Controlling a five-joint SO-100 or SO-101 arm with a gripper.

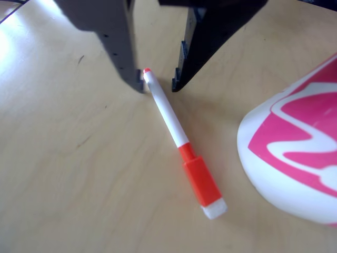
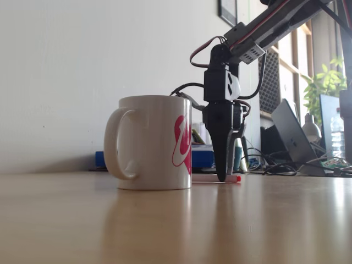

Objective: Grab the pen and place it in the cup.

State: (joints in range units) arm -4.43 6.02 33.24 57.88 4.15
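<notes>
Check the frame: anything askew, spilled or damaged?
Nothing spilled or broken. The white ceramic mug with pink shapes stands upright on the wooden table. One oddity: the open gripper straddles the slim white marker with the orange-red cap at its small red tip, far off centre, so it may pivot when lifted.

One pen (image 1: 174, 128), one cup (image 2: 154, 143)

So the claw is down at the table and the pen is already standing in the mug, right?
Not quite. The claw is down at the table, but the pen lies flat on the wood beside the mug, not in it. The other view shows the open claw straddling the pen's red-tipped end.
</notes>
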